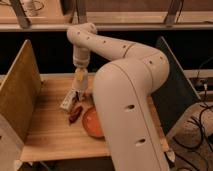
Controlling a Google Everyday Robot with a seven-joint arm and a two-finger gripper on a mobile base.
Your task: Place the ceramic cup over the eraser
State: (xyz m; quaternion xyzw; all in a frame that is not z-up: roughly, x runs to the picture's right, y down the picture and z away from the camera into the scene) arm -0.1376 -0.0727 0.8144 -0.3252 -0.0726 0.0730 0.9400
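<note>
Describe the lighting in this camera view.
Camera view: warm, dim light on the wooden table; dark background; the pale arm catches most light and hides part of it; the gripper hangs above the table's back, behind the orange plate.
</note>
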